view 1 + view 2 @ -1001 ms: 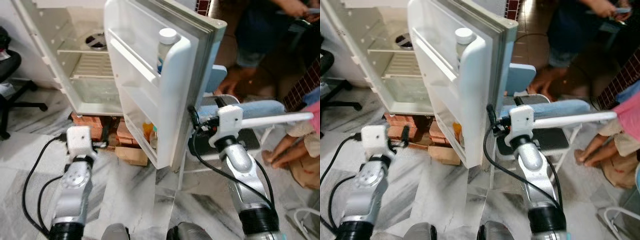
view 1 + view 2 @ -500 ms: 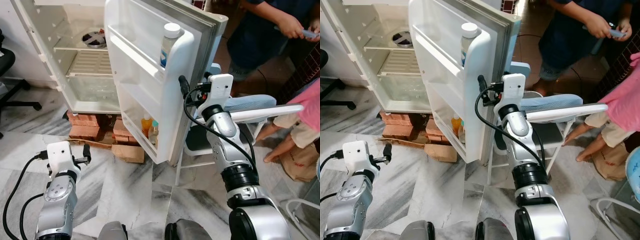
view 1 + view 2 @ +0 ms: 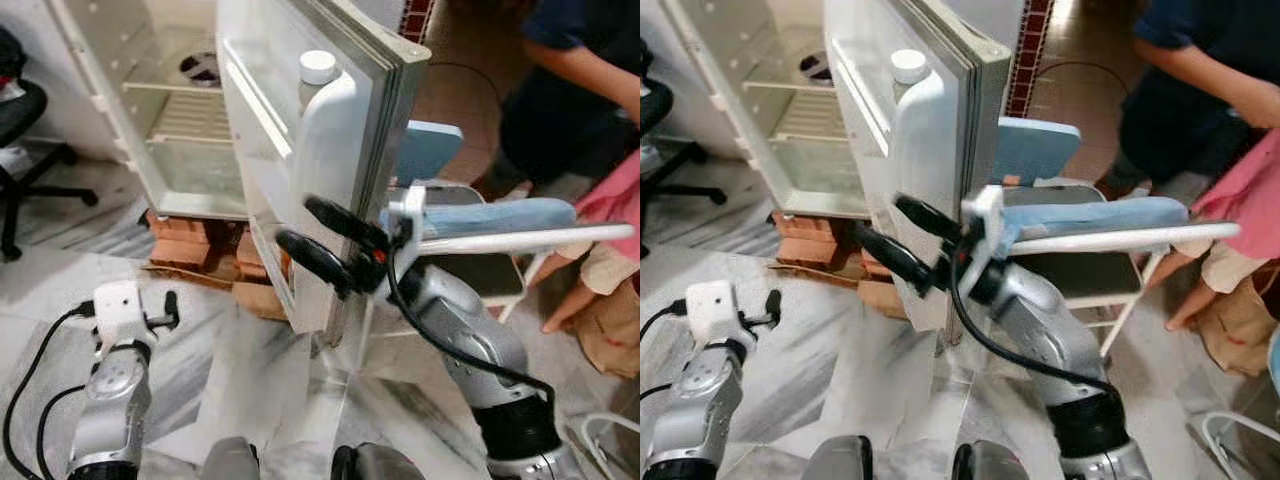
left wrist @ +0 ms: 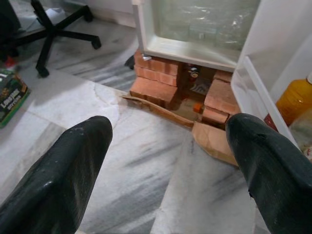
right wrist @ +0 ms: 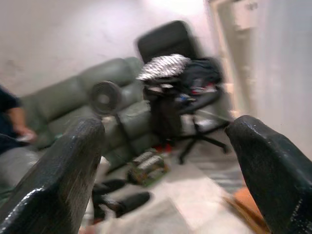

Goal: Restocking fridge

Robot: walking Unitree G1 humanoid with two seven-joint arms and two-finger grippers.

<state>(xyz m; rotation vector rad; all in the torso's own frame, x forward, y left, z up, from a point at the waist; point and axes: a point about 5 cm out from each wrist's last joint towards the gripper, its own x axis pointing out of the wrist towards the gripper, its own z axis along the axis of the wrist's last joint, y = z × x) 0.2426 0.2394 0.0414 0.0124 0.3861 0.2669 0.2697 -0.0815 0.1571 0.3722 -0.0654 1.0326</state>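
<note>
The white fridge (image 3: 185,140) stands open on red bricks (image 4: 161,85), its shelves bare apart from a dark round thing at the back. Its door (image 3: 290,190) swings toward me, with a white-capped bottle (image 3: 318,78) in the top door shelf. An orange bottle (image 4: 295,100) sits in the lower door shelf. My right gripper (image 3: 297,224) is open, its fingers pointing left across the door's free edge at mid height, holding nothing. My left gripper (image 4: 168,146) hangs low over the marble floor, open and empty, left of the door.
A folding chair with a blue cushion (image 3: 480,215) stands just behind the door on the right. Two people (image 3: 575,110) are beyond it. A black office chair (image 3: 25,130) sits at the far left. Cardboard (image 4: 214,141) lies by the bricks, and a green packet (image 4: 9,97) lies on the floor.
My right arm swung round from behind the door's edge to its front, fingers now pointing left. The left arm stayed low. The camera shifted slightly.
</note>
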